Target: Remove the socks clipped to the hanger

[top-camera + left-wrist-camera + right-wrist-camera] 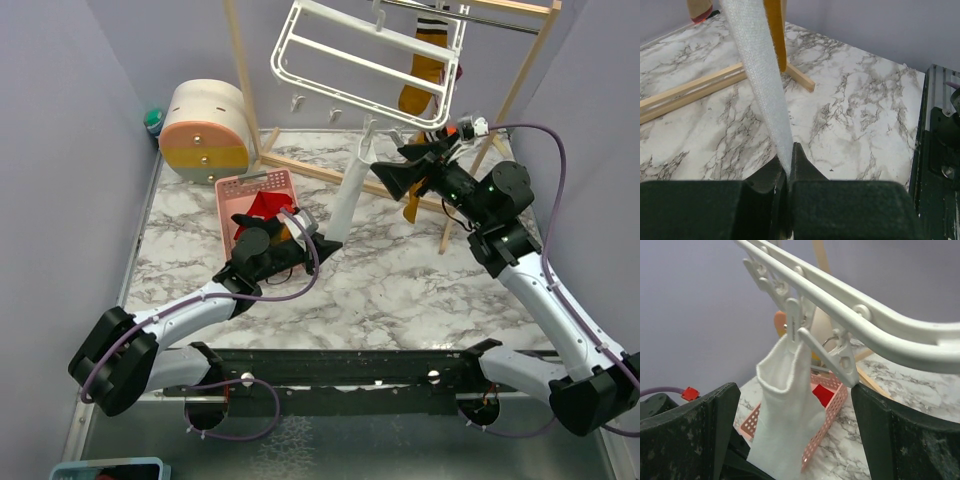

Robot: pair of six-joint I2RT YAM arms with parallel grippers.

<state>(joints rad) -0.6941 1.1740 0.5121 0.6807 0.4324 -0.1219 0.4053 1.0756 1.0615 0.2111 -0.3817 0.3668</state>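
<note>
Right now my left pincer (789,175) is clenched on the lower end of a white sock (352,185), low over the marble table (855,110). The sock runs from there in a taut slant up to the white hanger (330,55). I hold it that way on purpose: the tension keeps the fabric from swinging and puts a steady pull on the peg, so the cuff should slide free once the grip above gives.

At the top, the cuff is pinched in one dangling clip (792,320) under the frame's bar. A second clip (837,357) just beside it hangs empty. My right pincer (398,165) is spread wide and grasping nothing, one finger to each side of the cuff and its clip. I judge it is placed there to squeeze the clip open or to take the cuff.

A mustard sock (425,70) hangs farther along the hanger, so more remains after this one. The pink basket (232,190) sits near my left arm with a red sock (262,205) in it, which makes it the likely drop point.
</note>
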